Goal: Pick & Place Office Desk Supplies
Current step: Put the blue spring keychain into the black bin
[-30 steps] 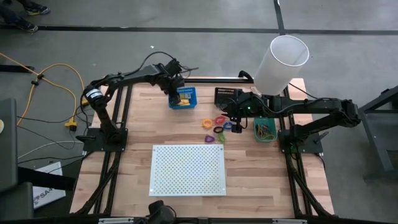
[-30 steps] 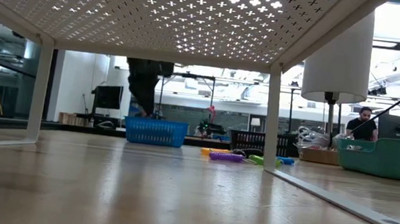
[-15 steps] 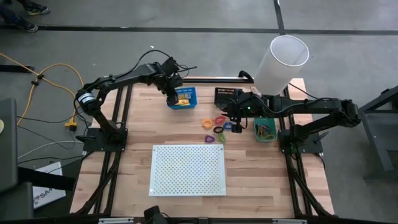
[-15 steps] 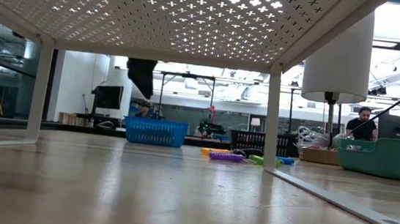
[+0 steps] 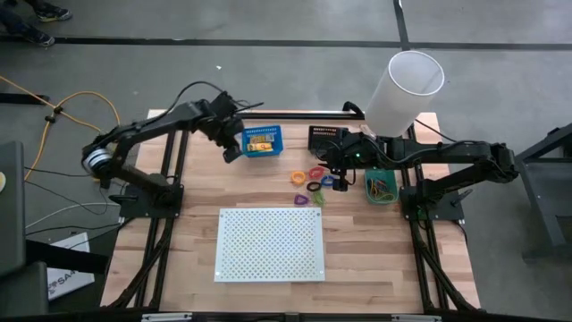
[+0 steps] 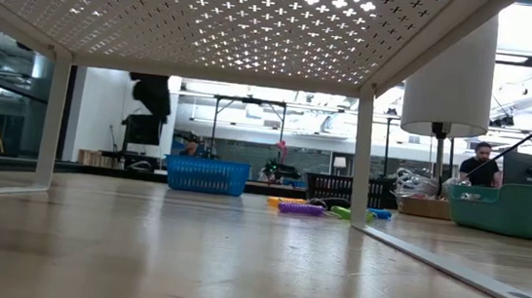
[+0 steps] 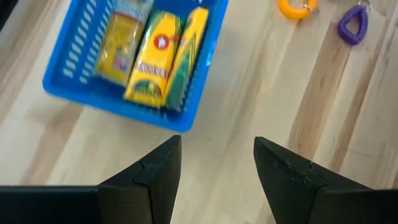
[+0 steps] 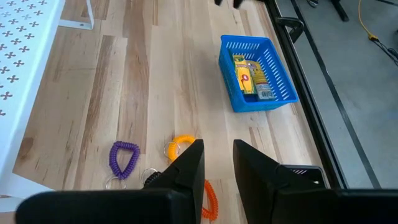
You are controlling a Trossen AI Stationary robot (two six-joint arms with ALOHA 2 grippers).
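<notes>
Fingers of the left gripper (image 7: 214,165) stand spread and empty just beside the blue bin (image 5: 261,141), which already holds the yellow packets (image 7: 163,56). The right gripper (image 8: 216,163) hangs over the coil loops (image 5: 313,179) on the far side of the blue bin from the left arm, its fingers a little apart with nothing visibly held. Packets look sorted; the orange loop (image 8: 180,146), purple loop (image 8: 124,158) and their neighbours lie loose on the table (image 5: 197,179), so most of the job seems left.
</notes>
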